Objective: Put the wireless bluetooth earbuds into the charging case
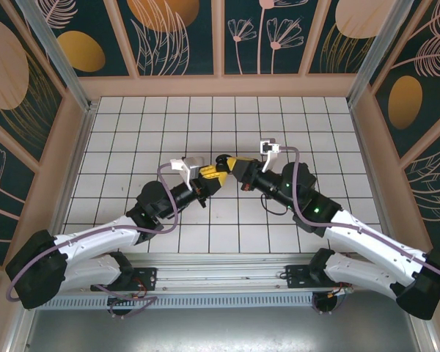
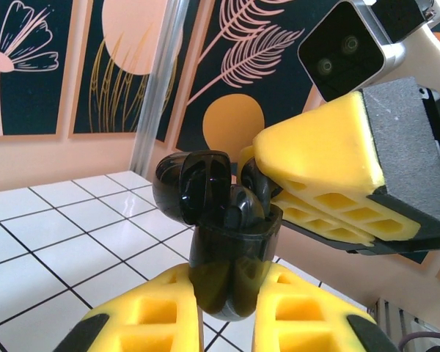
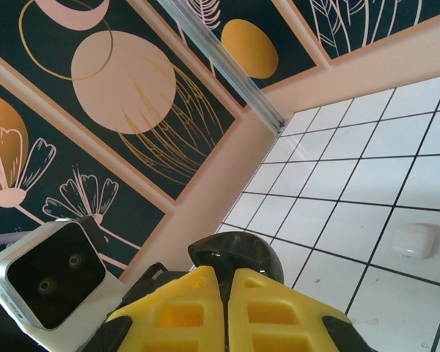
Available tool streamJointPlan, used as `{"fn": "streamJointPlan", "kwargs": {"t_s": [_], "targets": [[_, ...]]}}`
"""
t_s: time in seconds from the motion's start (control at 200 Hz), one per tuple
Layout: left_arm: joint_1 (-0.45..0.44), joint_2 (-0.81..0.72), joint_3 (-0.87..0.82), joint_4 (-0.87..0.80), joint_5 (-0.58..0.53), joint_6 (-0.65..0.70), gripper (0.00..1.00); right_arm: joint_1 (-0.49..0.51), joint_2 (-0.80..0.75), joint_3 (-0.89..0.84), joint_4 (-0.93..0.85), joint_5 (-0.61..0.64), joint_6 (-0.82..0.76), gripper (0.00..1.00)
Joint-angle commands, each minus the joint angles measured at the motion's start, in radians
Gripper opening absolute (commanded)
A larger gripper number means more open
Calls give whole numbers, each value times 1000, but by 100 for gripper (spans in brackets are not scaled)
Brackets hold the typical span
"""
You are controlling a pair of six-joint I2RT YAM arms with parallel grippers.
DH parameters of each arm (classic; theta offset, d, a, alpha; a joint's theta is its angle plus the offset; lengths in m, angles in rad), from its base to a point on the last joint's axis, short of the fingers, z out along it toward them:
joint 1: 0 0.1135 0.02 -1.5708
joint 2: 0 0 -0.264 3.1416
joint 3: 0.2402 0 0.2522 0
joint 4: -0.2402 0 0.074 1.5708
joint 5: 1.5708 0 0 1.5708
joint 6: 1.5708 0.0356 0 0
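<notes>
Near the table's middle, one left gripper (image 1: 207, 177) pinches one black charging case (image 2: 231, 257), its lid flipped open toward ten o'clock and one earbud (image 2: 243, 210) visible inside. At the case's two o'clock, one right gripper (image 1: 224, 161) touches it, jaws nearly pressed together. One white pod (image 3: 413, 240) lies on a tile.

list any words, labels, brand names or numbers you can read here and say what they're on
None: no readable text in any view.
The dark case held in the left gripper shows no print.
The small white object looks blank, though it is too small to be sure.
The wall panels carry only plant and circle patterns.
</notes>
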Motion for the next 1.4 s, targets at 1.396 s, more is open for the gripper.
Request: {"fn": "streamJointPlan", "kwargs": {"t_s": [1.396], "targets": [[-3,-81,33,-36,97,96,3,-269,54,263,-345,-346,24,47]]}}
